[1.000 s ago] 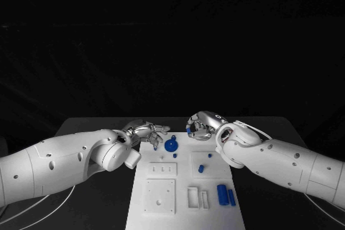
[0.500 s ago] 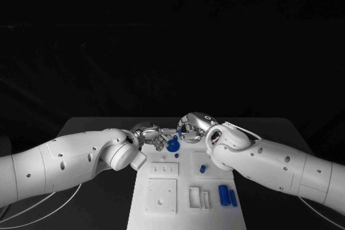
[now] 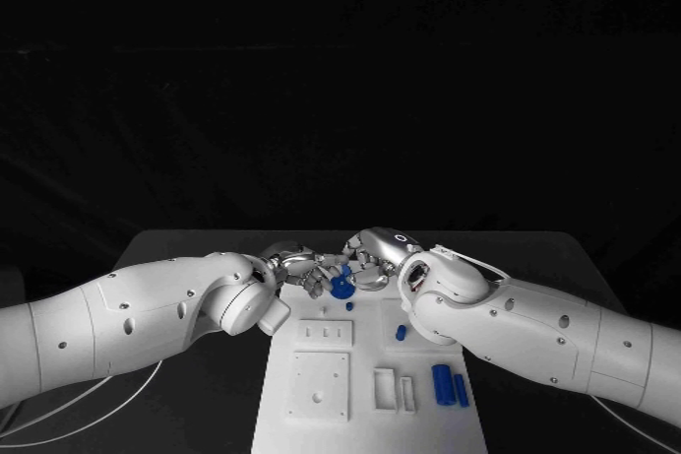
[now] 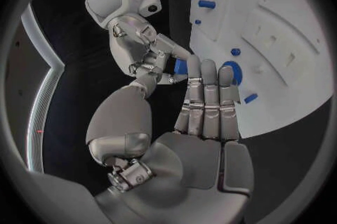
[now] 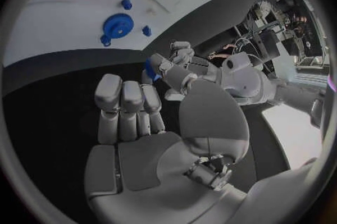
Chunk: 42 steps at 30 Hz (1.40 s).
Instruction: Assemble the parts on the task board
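Note:
The white task board point(image 3: 320, 375) lies lengthwise in the middle of the table. A blue gear point(image 3: 340, 288) point(image 5: 118, 25) sits at its far end. Above that gear my two hands meet. My right hand point(image 3: 375, 261) point(image 4: 140, 53) pinches a small blue part point(image 4: 180, 67) point(image 5: 149, 68) in its curled fingers. My left hand point(image 3: 304, 267) point(image 4: 204, 106) has its fingers stretched out side by side, their tips right at the part, and its palm is bare. I cannot tell whether the left fingers grip the part too.
Further blue pieces lie on the board: a short peg point(image 3: 401, 332), a tiny one point(image 3: 349, 306) near the gear, and two cylinders point(image 3: 442, 383) at the near right. Raised white blocks with slots point(image 3: 324, 334) occupy the board's near half. Black table lies on both sides.
My right hand has carried the small blue part leftward, and my left hand has reached rightward. The hands were apart before and now meet above the gear.

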### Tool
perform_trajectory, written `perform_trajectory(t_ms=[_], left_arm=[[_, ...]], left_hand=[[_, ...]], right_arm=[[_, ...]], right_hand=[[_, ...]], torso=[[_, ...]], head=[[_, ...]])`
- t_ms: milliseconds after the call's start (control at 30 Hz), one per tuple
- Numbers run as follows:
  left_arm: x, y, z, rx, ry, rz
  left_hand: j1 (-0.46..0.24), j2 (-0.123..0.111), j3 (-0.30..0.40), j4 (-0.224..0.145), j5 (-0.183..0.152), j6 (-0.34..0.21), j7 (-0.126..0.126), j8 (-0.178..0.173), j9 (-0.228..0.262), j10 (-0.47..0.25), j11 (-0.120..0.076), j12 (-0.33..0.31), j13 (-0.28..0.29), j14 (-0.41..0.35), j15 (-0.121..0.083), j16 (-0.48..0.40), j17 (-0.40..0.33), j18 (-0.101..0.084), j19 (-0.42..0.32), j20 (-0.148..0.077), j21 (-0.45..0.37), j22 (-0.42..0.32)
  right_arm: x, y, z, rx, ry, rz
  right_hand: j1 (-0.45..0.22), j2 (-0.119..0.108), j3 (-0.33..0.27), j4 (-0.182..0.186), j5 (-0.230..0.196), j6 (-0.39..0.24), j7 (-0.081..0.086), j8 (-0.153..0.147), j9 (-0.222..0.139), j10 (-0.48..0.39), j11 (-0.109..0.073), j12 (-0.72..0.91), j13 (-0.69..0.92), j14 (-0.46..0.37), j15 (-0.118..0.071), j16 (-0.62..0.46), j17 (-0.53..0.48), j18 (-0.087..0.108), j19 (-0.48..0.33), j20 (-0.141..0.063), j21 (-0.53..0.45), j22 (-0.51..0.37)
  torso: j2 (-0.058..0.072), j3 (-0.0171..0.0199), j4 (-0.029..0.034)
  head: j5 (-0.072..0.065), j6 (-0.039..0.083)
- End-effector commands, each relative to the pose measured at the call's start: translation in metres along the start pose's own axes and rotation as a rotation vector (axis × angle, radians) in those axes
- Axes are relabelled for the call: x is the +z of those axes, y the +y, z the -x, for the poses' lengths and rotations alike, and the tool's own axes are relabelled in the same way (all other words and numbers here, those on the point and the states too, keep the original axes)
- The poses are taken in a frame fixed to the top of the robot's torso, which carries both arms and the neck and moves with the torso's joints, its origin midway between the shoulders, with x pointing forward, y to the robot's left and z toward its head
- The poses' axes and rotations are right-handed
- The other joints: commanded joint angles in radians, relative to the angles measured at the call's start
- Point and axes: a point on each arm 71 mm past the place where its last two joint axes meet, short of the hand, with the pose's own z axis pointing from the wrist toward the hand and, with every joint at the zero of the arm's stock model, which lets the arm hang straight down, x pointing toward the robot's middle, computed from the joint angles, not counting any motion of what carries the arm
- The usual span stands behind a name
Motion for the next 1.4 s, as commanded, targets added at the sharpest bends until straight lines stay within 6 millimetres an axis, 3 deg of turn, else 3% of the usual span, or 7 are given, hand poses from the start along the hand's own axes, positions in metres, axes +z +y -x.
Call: perform_trajectory(t_ms=[33, 500, 767, 1133, 1300, 1400], left_arm=[[0.001, -0.002, -0.004, 0.021, 0.022, 0.002], [0.002, -0.001, -0.006, 0.03, 0.032, 0.009], [0.002, -0.002, -0.006, 0.031, 0.034, 0.01], [0.003, -0.002, -0.008, 0.033, 0.044, 0.017], [0.004, -0.002, -0.008, 0.034, 0.044, 0.018], [0.004, -0.002, -0.008, 0.034, 0.044, 0.019]], left_hand=[[0.012, 0.007, -0.004, -0.003, -0.004, 0.0, 0.004, -0.004, -0.001, -0.009, 0.002, 0.007, 0.002, -0.005, -0.001, -0.003, -0.002, 0.007, -0.009, -0.017, 0.005, 0.018], [0.026, 0.015, -0.018, -0.011, -0.004, 0.009, 0.002, 0.002, 0.002, -0.011, 0.0, 0.009, 0.006, -0.006, 0.0, -0.001, -0.006, 0.008, -0.012, -0.015, 0.008, 0.018], [0.033, 0.031, -0.025, -0.015, -0.004, 0.011, 0.001, 0.003, 0.002, -0.012, 0.0, 0.01, 0.008, -0.006, 0.0, 0.001, -0.008, 0.008, -0.013, -0.015, 0.01, 0.017], [0.075, 0.081, -0.037, -0.053, -0.004, 0.04, -0.008, 0.018, 0.008, -0.009, -0.007, 0.013, 0.012, -0.003, -0.002, 0.007, -0.012, 0.009, -0.014, -0.016, 0.015, 0.017], [0.108, 0.129, -0.044, -0.1, -0.003, 0.05, -0.01, 0.02, 0.008, -0.007, -0.009, 0.014, 0.015, -0.001, -0.003, 0.012, -0.016, 0.007, -0.014, -0.016, 0.02, 0.016], [0.113, 0.142, -0.048, -0.116, -0.003, 0.054, -0.011, 0.02, 0.007, -0.005, -0.01, 0.014, 0.015, -0.001, -0.003, 0.014, -0.018, 0.007, -0.014, -0.016, 0.021, 0.015]], right_arm=[[0.0, 0.003, -0.001, -0.016, 0.009, 0.006], [0.001, 0.008, -0.003, -0.013, 0.019, 0.019], [0.0, 0.01, -0.005, -0.013, 0.026, 0.021], [0.001, 0.012, -0.007, -0.013, 0.035, 0.024], [0.001, 0.014, -0.01, -0.015, 0.045, 0.028], [0.001, 0.014, -0.011, -0.016, 0.049, 0.028]], right_hand=[[-0.007, -0.002, 0.007, -0.002, -0.004, 0.06, 0.02, 0.008, 0.037, 0.007, 0.003, 0.003, 0.034, 0.0, -0.007, -0.007, 0.0, 0.115, 0.005, -0.001, 0.002, 0.01], [-0.008, -0.002, 0.009, -0.002, -0.004, 0.061, 0.02, 0.008, 0.037, 0.008, 0.003, 0.004, 0.034, 0.001, -0.007, -0.007, 0.0, 0.115, 0.005, -0.001, 0.001, 0.009], [-0.008, -0.003, 0.01, -0.002, -0.004, 0.061, 0.02, 0.008, 0.038, 0.008, 0.003, 0.004, 0.034, 0.001, -0.007, -0.007, 0.0, 0.115, 0.006, 0.0, 0.001, 0.009], [-0.009, -0.003, 0.011, -0.002, -0.003, 0.061, 0.02, 0.007, 0.038, 0.009, 0.003, 0.004, 0.034, 0.001, -0.007, -0.007, 0.0, 0.115, 0.006, 0.0, 0.001, 0.009], [-0.009, -0.003, 0.012, -0.002, -0.003, 0.061, 0.02, 0.007, 0.038, 0.009, 0.003, 0.005, 0.035, 0.001, -0.007, -0.007, 0.0, 0.115, 0.006, 0.0, 0.001, 0.009], [-0.009, -0.003, 0.012, -0.001, -0.003, 0.061, 0.02, 0.007, 0.038, 0.009, 0.003, 0.004, 0.034, 0.001, -0.007, -0.007, 0.0, 0.115, 0.006, 0.0, 0.001, 0.009]], torso=[[0.0, -0.0001, 0.0001], [0.0, -0.0013, -0.0004], [0.0, -0.0023, 0.0001], [0.0, -0.0016, -0.0001], [0.0, -0.0012, 0.0004], [0.0, -0.0009, 0.0003]], head=[[0.0, 0.001], [-0.001, -0.003], [-0.001, -0.006], [-0.002, -0.007], [-0.001, -0.008], [-0.001, -0.007]])
